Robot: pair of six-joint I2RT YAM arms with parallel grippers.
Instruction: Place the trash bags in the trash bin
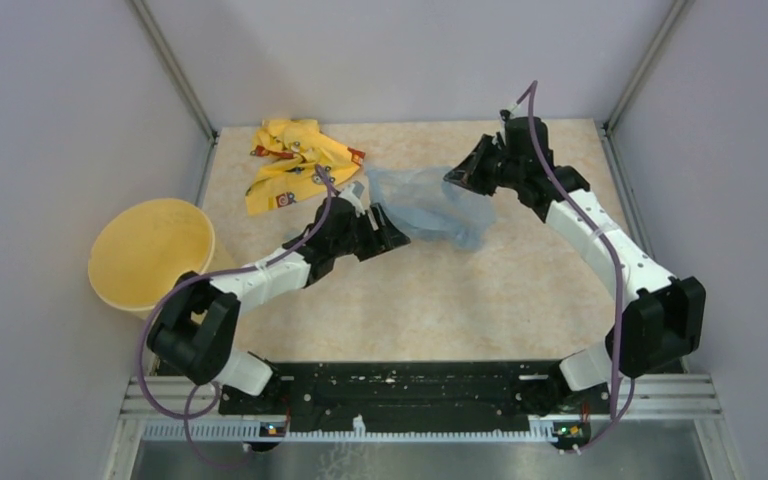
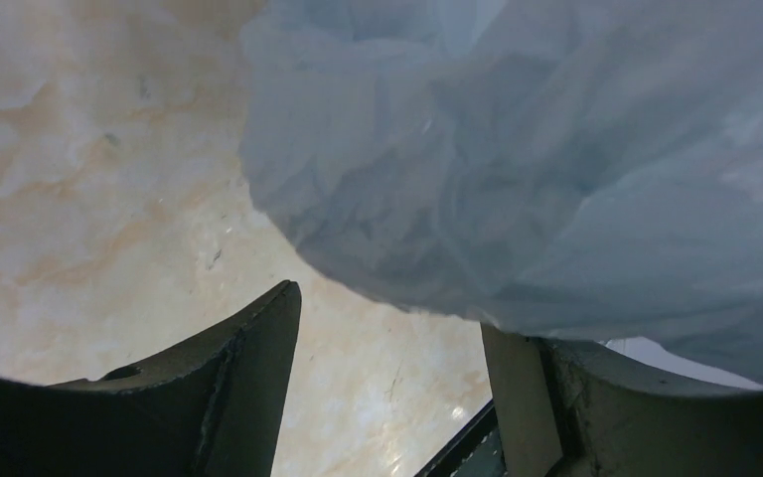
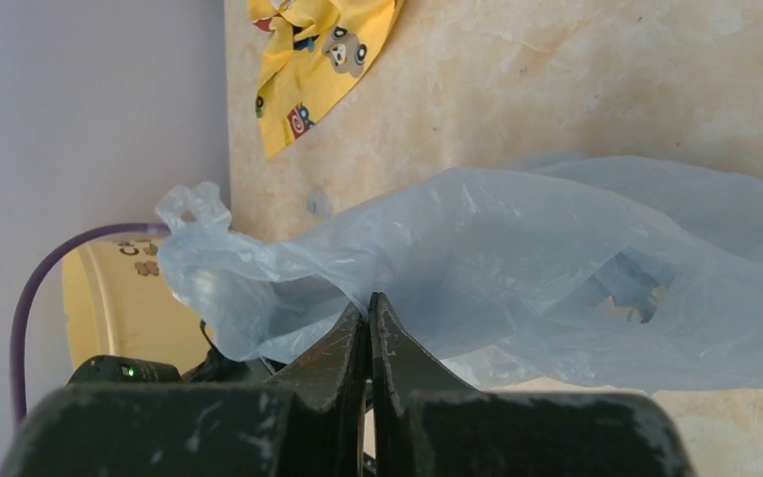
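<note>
Nothing can be read with certainty. The trash bin point(image 3: 124, 298), at the left, carries a few small dark printed letters just under its rim, too blurred to make out. The yellow cloth point(image 3: 323, 60), far left on the worktop point(image 3: 576, 89), bears cartoon prints, a bear's face and round red-and-grey badges, with no legible lettering.

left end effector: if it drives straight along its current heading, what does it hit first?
The trash bag: its film hangs right ahead of the open left end effector, reaching over one finger. Depth is unclear; the table shows beyond.
</note>
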